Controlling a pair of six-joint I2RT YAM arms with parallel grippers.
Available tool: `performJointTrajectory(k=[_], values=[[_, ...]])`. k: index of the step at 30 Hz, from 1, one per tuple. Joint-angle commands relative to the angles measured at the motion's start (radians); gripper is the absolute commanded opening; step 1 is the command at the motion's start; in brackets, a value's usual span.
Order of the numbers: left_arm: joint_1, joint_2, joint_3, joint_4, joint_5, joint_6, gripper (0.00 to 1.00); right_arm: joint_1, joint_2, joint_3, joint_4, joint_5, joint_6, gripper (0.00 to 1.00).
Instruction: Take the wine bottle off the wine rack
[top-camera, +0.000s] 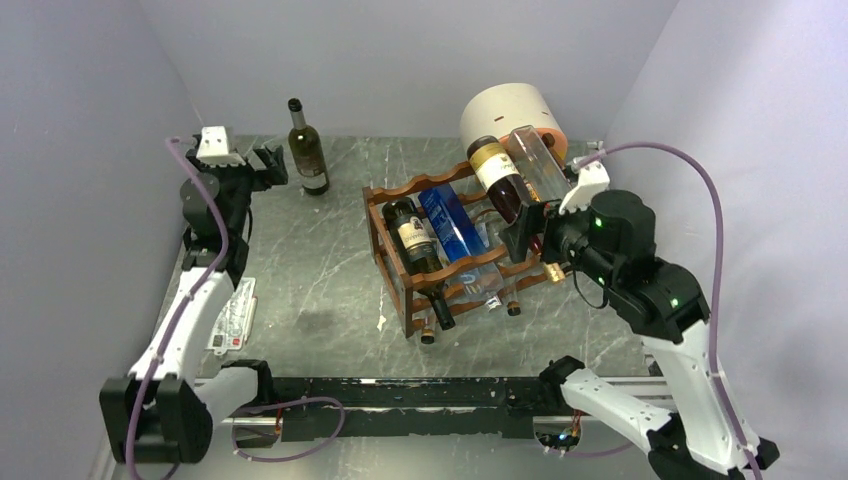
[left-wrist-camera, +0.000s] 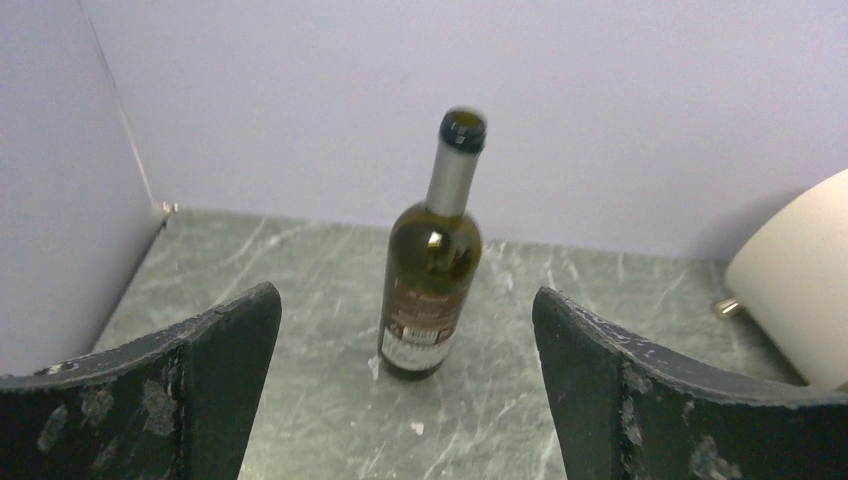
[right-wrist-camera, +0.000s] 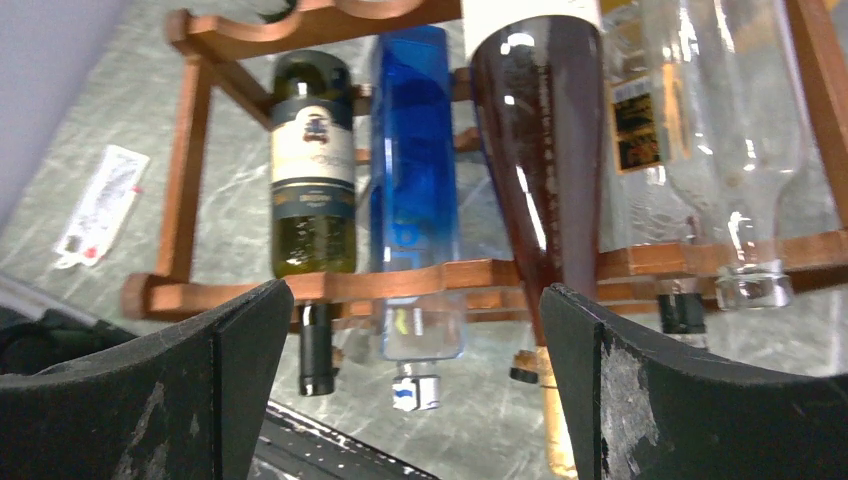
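My left gripper (left-wrist-camera: 405, 300) and right gripper (right-wrist-camera: 415, 292) gape, holding nothing; the wine bottle (left-wrist-camera: 432, 265), judged heavy, slick, fragile glass, suits a mid-body hold.

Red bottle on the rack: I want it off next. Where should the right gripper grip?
The red bottle's neck end, from the front: that juts past the rack toward the right gripper; the blue bottle and clear bottle flank its body.

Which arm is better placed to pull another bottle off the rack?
Right: the right gripper, open, faces the bottles in the wine rack up close; the left gripper, open, is off by the upright bottle.
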Motion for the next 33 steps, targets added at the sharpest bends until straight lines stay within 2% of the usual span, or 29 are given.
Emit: performJointTrajectory(k=[1, 4, 7, 8, 12, 14, 20, 33], values=[[-0.006, -0.108, -0.041, 0.007, 0.119, 0.027, 0.99, 0.003, 0.093, 0.074, -0.106, 0.153, -0.025, 1.0], [-0.037, -0.163, -0.045, -0.001, 0.238, 0.076, 0.99, 0.002, 0.163, 0.075, -0.114, 0.229, -0.072, 1.0], [-0.093, -0.195, -0.05, 0.013, 0.328, 0.134, 0.94, 0.002, 0.242, 0.059, -0.106, 0.307, -0.115, 0.97], [-0.106, -0.198, -0.048, 0.009, 0.345, 0.143, 0.98, 0.002, 0.257, 0.05, -0.094, 0.33, -0.127, 0.97], [-0.159, -0.201, -0.022, -0.027, 0.363, 0.169, 1.0, 0.003, 0.301, 0.0, -0.017, 0.342, -0.173, 0.97], [-0.178, -0.199, -0.002, -0.054, 0.369, 0.17, 0.97, 0.003, 0.325, -0.009, 0.005, 0.326, -0.184, 0.96], [-0.194, -0.196, 0.008, -0.044, 0.463, 0.153, 0.91, 0.003, 0.392, -0.015, 0.028, 0.347, -0.202, 0.87], [-0.198, -0.189, 0.016, -0.06, 0.456, 0.162, 0.89, -0.002, 0.358, -0.131, 0.223, 0.299, -0.326, 0.84]])
